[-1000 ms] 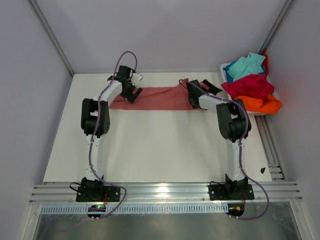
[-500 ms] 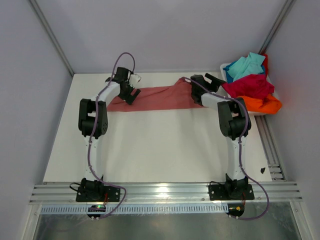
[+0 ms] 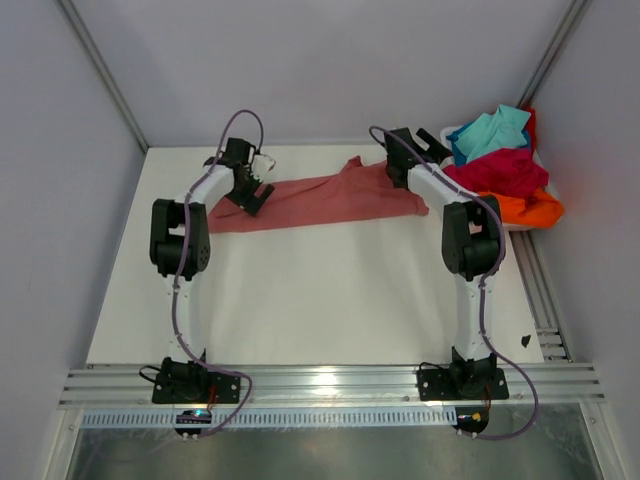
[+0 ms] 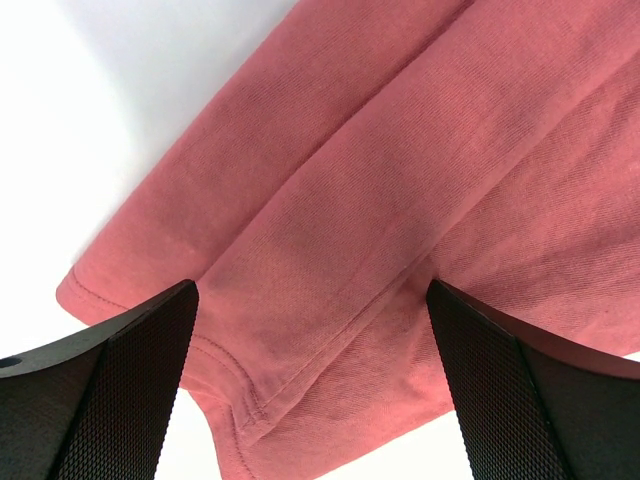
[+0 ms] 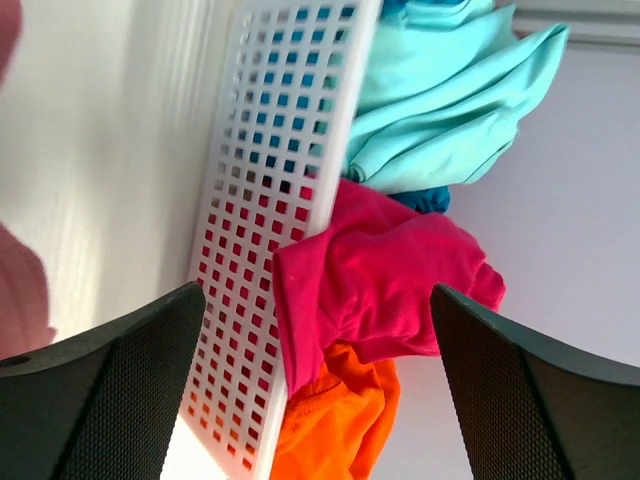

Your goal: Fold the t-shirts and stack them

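- We judge the step in hand to be folding the salmon-pink t-shirt (image 3: pixel 320 200). It lies as a long band across the far part of the tabletop (image 3: pixel 320 300), not yet a compact packet.
- Its right end looks rumpled, with a flap poking up toward the far side.
- The crimson t-shirt (image 3: pixel 495 170), orange t-shirt (image 3: pixel 525 208) and turquoise t-shirt (image 3: pixel 490 130) sit heaped in the white tub (image 5: pixel 270 200) at the far right, so most of the task remains.
- The next move probably calls for pinching one end of the band and carrying it over the other, keeping the layers aligned.
- The left jaws are spread wide above the band's left end. Layered cloth with a stitched hem shows between them, but nothing is gripped.
- The right jaws are also spread wide and empty. They are off the pink cloth, near the tub and facing its perforated wall and the heaped tees.
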`<state>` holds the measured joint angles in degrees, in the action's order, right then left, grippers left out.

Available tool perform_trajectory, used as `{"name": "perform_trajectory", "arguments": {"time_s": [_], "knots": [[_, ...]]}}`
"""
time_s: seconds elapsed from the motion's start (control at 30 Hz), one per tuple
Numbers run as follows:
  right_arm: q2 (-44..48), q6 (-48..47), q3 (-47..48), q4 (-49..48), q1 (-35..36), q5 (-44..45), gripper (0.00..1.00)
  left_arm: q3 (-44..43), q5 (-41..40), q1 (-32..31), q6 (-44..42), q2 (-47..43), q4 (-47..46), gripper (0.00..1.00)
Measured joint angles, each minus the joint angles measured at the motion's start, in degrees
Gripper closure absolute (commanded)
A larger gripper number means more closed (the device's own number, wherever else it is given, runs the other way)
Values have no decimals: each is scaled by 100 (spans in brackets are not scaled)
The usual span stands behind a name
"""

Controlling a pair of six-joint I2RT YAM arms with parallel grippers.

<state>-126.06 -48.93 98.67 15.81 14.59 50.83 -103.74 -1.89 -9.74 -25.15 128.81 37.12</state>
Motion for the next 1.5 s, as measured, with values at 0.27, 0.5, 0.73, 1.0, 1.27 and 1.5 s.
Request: {"name": "perform_trajectory", "arguments": {"time_s": [0.27, 0.5, 0.73, 1.0, 1.27, 1.5], "knots": [[243, 1071, 680, 962, 691, -774, 2, 201, 24, 20, 2, -168, 323, 2], [-4, 1797, 1147, 1703, 1084, -1915, 2, 304, 92, 44, 63, -260, 566, 2], [-581, 2020, 944, 1797, 1014, -2275, 2, 393, 238, 46, 138, -431, 855, 1], [-605, 2020, 691, 1497, 1012, -2094, 2, 247, 308, 46, 387, -920, 940, 1], [-553, 2024, 562, 1346, 1032, -2013, 2, -37, 269, 48, 367, -1016, 1023, 1], [-492, 2068, 455, 1259, 1032, -2009, 2, 560, -107, 48, 76, -1060, 1005, 1]]}}
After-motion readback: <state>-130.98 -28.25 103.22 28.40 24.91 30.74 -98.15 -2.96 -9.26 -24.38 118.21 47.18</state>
